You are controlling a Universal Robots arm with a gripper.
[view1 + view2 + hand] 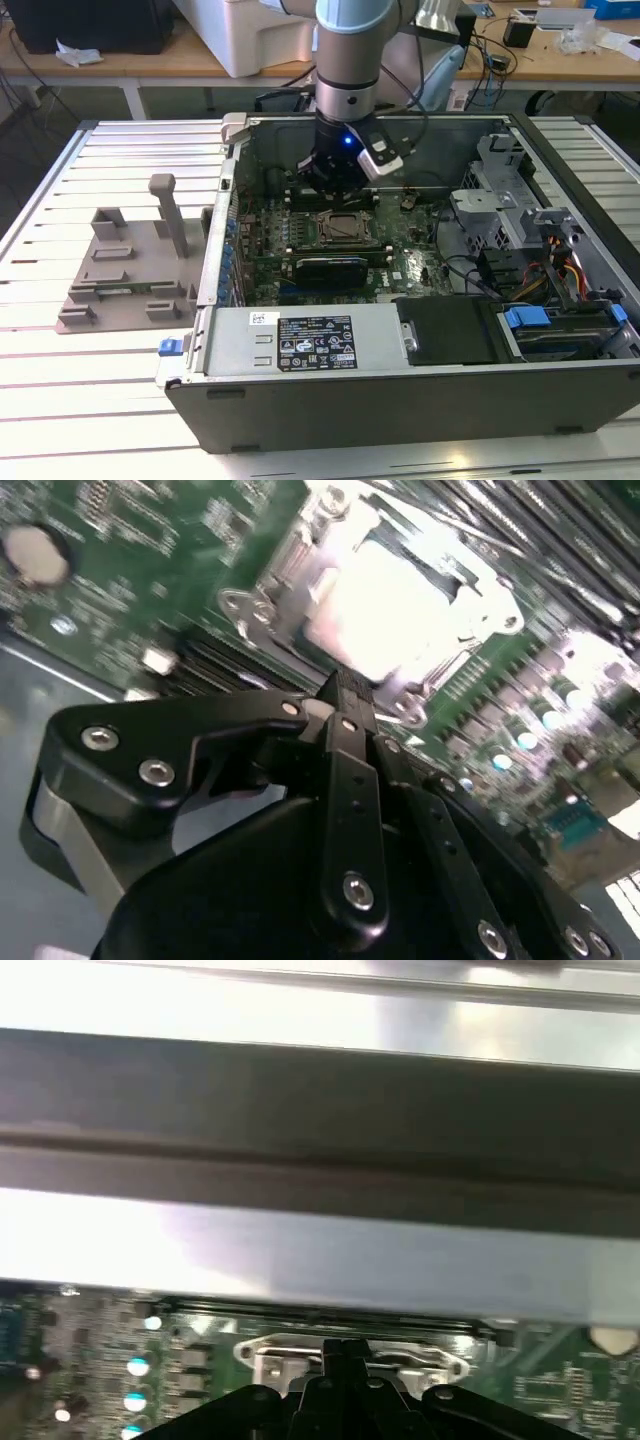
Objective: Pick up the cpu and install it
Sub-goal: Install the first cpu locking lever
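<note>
The jaws of the gripper [345, 695] look drawn together in the second wrist view, the black fingers [350, 780] meeting at a narrow tip; whether anything thin sits between them I cannot tell. Just past that tip lies one pale, glare-washed square, the cpu [400, 610], sitting inside the metal-framed socket [260, 605] on the green motherboard [130, 570]. Whether the tip touches it cannot be told. In the first wrist view the gripper [345, 1355] points at the same socket frame [270, 1352], with the grey case wall [320, 1250] rising behind it.

In the exterior view the gripper [335, 172] hangs on one robot arm [347, 60] inside one open computer case [400, 390], above the far edge of the socket [345, 228]. The socket's centre looks dark there, and I cannot make out the chip in it. The motherboard [415, 270] spreads around the socket, with a black card [325, 268] on the near side. One power supply box [320, 342] runs along the near wall, and a drive cage with two blue tabs [527, 318] stands toward the exterior view's right.

The case rests on a slatted metal table [110, 390]. On the exterior view's left, apart from the case, sits one grey plastic tray [125, 285] with upright posts, one post [168, 212] taller than the rest.
</note>
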